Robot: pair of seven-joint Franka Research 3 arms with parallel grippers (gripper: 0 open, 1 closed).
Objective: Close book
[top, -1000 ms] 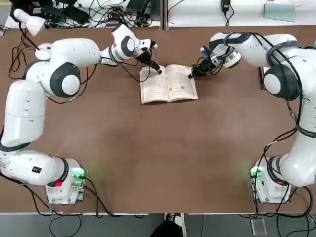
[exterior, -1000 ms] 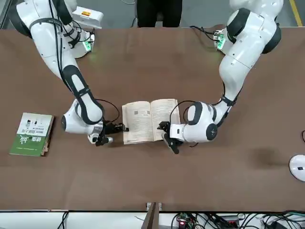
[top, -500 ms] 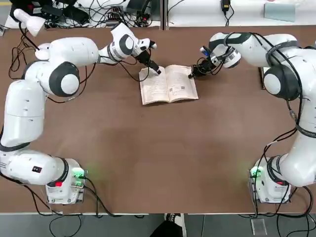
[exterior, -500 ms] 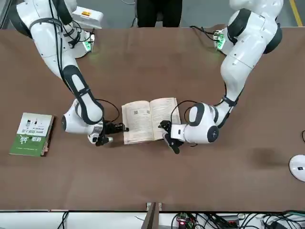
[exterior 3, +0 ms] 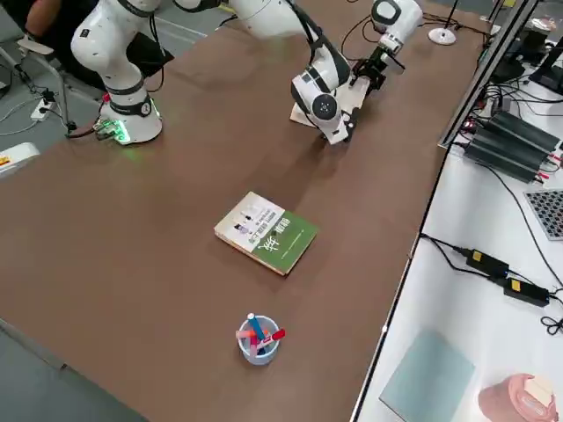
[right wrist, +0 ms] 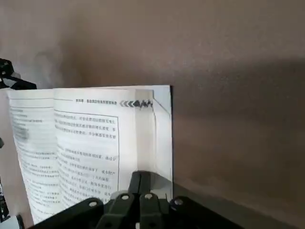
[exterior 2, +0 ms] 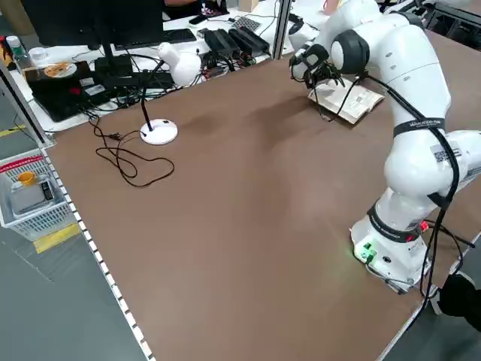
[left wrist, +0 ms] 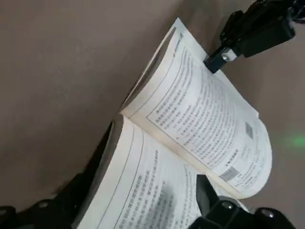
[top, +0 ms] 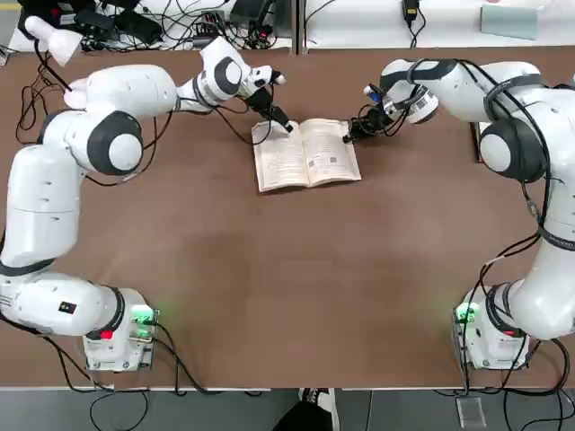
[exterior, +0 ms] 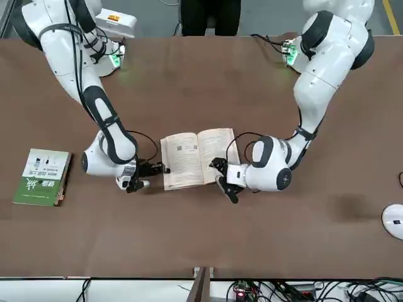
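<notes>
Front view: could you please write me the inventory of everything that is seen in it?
table: one, brown, centre
open book: one, cream pages, between the grippers
closed book: one, green and white, picture's left
round base: one, white, right edge
desk: one, white, bottom
post: one, grey-brown, bottom centre
cables: many, mostly black, bottom and along arms
person's legs: two, black, top
robot arms: two, white and black; left gripper open, right gripper shut, both at the open book

Bright, even light; soft shadows on the brown tabletop (top: 296, 269); wrist views dimmer.
</notes>
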